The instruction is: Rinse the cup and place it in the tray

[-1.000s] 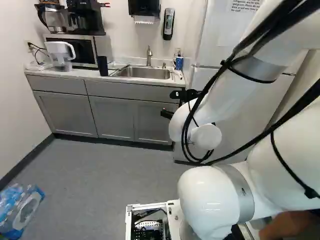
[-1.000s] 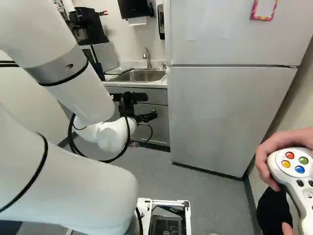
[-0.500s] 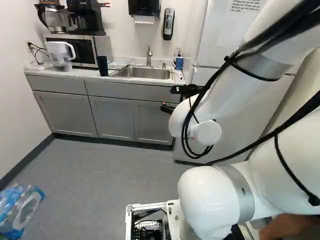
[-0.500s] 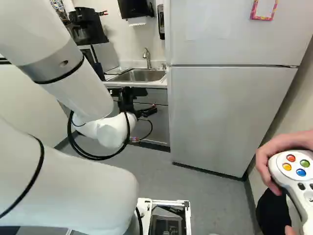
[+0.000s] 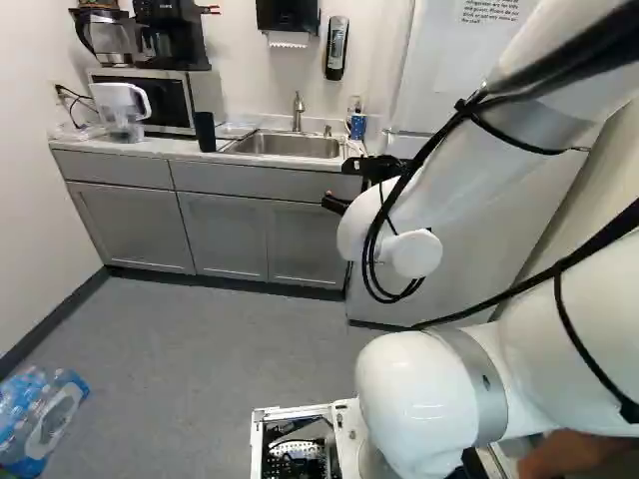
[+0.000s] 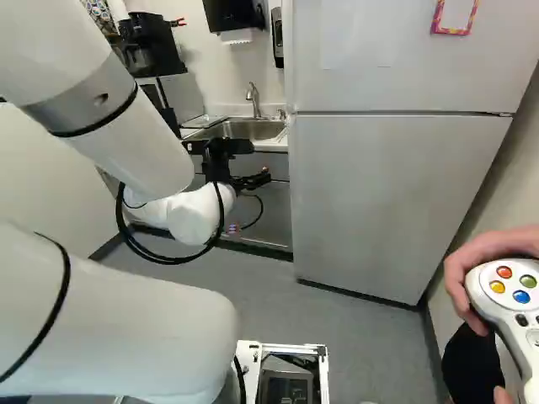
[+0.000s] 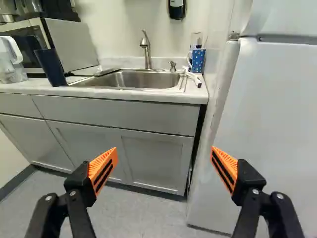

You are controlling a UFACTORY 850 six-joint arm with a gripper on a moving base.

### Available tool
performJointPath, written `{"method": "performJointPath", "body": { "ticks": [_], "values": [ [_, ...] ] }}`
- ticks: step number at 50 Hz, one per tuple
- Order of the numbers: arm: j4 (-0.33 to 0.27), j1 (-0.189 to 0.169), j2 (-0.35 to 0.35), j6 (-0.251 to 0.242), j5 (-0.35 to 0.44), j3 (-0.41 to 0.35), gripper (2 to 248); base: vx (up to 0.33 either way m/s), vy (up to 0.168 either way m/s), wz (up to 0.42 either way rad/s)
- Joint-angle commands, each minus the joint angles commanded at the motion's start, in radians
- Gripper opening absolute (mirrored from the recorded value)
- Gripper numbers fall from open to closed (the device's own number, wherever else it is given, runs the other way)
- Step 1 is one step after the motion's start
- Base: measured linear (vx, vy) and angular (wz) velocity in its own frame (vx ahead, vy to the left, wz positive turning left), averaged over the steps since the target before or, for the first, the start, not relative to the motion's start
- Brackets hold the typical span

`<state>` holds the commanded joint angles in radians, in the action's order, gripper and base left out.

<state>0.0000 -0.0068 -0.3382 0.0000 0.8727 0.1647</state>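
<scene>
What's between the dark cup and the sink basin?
A shallow tray on the counter, between the dark cup and the sink basin. Left base view shows it; its contents, if any, I can't make out.

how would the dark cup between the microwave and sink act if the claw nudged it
The dark cup would probably tip fairly easily, being tall and narrower towards its base. Knocked over, it might roll on its rounded side. Its smooth, straight wall suggests it's stiff, perhaps slippery.

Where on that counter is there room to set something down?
The counter has a small bare strip before the microwave, between white pitcher and dark cup. It's crowded between sink and fridge, where the blue cup stands.
</scene>
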Motion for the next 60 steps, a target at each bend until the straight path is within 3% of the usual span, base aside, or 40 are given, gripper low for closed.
{"method": "performJointPath", "body": {
  "ticks": [60],
  "values": [
    [0.000, -0.023, 0.002, 0.000, 0.000, 0.142, 247, 0.000, 0.000, 0.000]
  ]
}}
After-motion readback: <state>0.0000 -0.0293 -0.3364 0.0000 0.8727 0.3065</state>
